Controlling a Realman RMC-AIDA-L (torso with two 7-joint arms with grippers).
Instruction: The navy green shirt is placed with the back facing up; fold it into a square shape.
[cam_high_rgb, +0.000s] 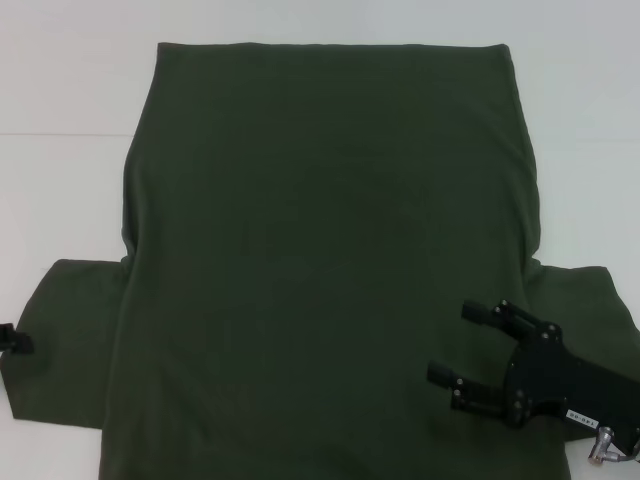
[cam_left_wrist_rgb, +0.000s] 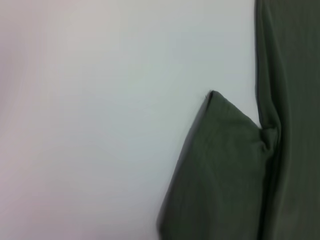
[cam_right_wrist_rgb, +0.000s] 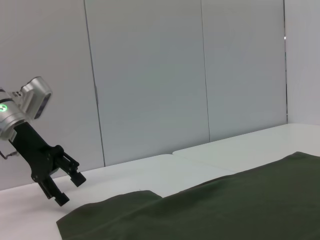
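Observation:
The navy green shirt (cam_high_rgb: 320, 260) lies spread flat on the white table, plain side up, with both short sleeves sticking out near the front. My right gripper (cam_high_rgb: 456, 343) hovers over the shirt's front right part beside the right sleeve (cam_high_rgb: 580, 295), open, with nothing between its fingers. Only a black tip of my left gripper (cam_high_rgb: 15, 341) shows, at the outer edge of the left sleeve (cam_high_rgb: 65, 340). The right wrist view shows the left gripper (cam_right_wrist_rgb: 67, 186) open just above that sleeve's corner. The left wrist view shows the left sleeve (cam_left_wrist_rgb: 220, 175) and the shirt's side (cam_left_wrist_rgb: 295, 100).
White table (cam_high_rgb: 60, 150) surrounds the shirt on the left, right and far side. Grey wall panels (cam_right_wrist_rgb: 150, 75) stand behind the table in the right wrist view.

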